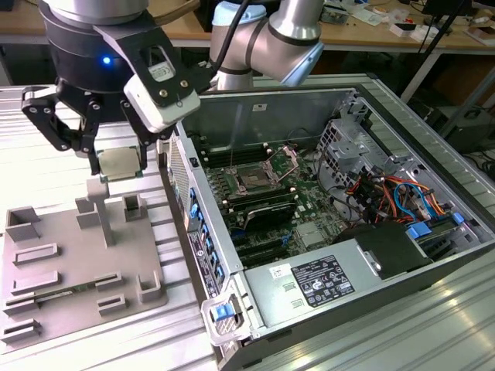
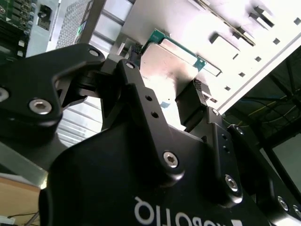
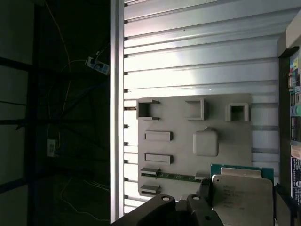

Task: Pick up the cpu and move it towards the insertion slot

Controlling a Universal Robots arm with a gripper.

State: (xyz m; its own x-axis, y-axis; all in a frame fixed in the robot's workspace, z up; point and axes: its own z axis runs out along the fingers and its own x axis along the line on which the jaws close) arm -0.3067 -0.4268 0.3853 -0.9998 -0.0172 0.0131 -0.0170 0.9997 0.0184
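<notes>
My gripper is shut on the cpu, a flat silvery square chip with a green rim. It holds the chip in the air above the far end of the grey plastic tray, at the exterior view's left. Both wrist views show the cpu clamped between the black fingers. The insertion slot, a square socket with a dark centre and its metal load plate raised, lies on the motherboard inside the open case, to the exterior view's right of the gripper.
The case's metal side wall stands between the tray and the motherboard. Cables and a drive cage fill the case's far right, and a power supply sits at its near end. Ribbed aluminium table surrounds the tray.
</notes>
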